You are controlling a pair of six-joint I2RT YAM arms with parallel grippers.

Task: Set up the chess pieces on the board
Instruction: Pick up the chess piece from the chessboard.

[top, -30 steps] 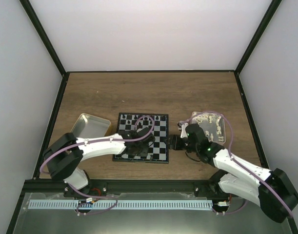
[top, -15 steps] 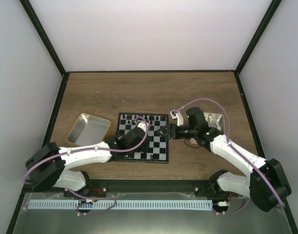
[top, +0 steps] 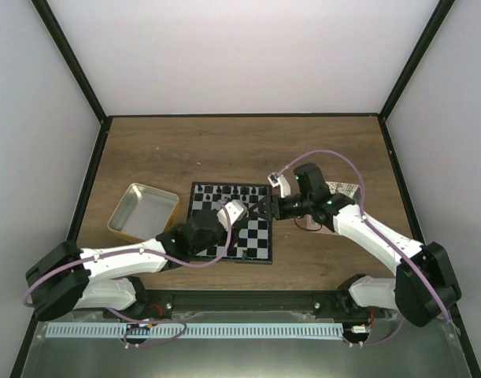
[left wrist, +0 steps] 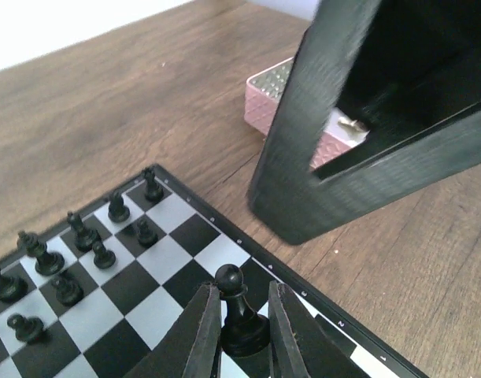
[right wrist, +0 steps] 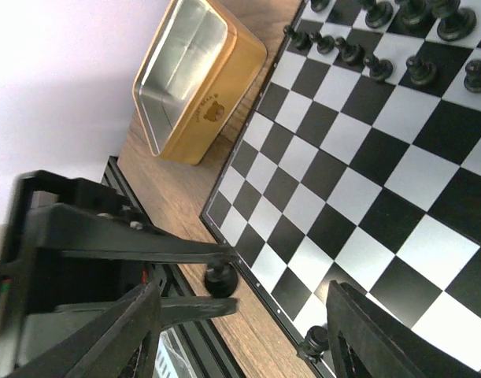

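Observation:
The board (top: 248, 236) lies at the table's middle, with several black chess pieces (top: 228, 191) in two rows at its far edge. My left gripper (left wrist: 244, 327) is shut on a black pawn (left wrist: 238, 303) and holds it well above the board. The right wrist view also shows that pawn (right wrist: 220, 279) between the left fingers, and another pawn (right wrist: 313, 340) at the board's edge. My right gripper (top: 262, 206) is open and empty over the board's right side, close above the left gripper. It fills the left wrist view's upper right (left wrist: 342, 118).
A yellow-rimmed metal tray (top: 143, 211) stands left of the board, also in the right wrist view (right wrist: 194, 79). A pinkish tray (left wrist: 303, 102) stands right of the board, partly hidden under the right arm (top: 352, 189). Black frame posts edge the table.
The right gripper has risen a little by the board's right edge. The left arm has lifted and its gripper now holds the pawn near the right edge.

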